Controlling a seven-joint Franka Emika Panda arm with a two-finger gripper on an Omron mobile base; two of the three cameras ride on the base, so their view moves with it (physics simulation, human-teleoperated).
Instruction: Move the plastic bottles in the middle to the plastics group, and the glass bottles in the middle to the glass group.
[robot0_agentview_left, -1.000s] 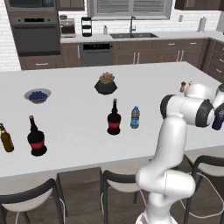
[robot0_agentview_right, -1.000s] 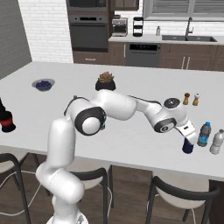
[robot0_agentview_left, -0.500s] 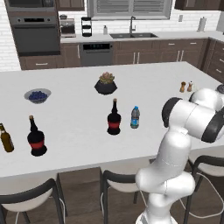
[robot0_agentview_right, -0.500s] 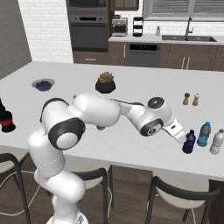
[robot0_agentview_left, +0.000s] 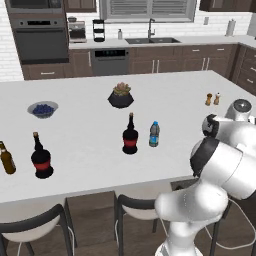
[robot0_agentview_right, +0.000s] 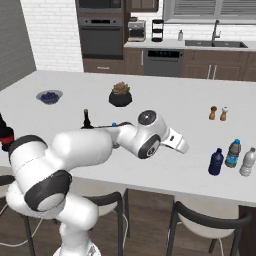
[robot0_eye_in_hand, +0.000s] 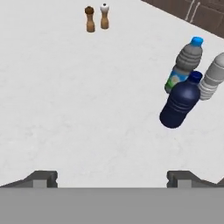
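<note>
Hovering with the gripper low over the white counter, keeping both tips wide apart and clamping nothing. Showing the same gripper in the right base view, reaching out at the end of the arm, clear of every bottle.

Facing, just ahead and to the right of the fingers, the dark blue bottle, standing on the counter apart from the tips. Finding right behind it the blue-capped bottle with its blue label, and beside that, further right, the pale bottle; seeing all three bunched close together as one plastics cluster. Looking further ahead and to the left at the two small shakers, side by side, well apart from the bottles.

Leaving well behind the hand, back past the arm, a black bottle with a red band and, just beside it, a second blue-capped bottle in the middle of the counter. Spotting beyond those a dark plant pot and a bowl of blueberries. Keeping farthest from the hand, at the opposite end, another black bottle next to the amber bottle.
</note>
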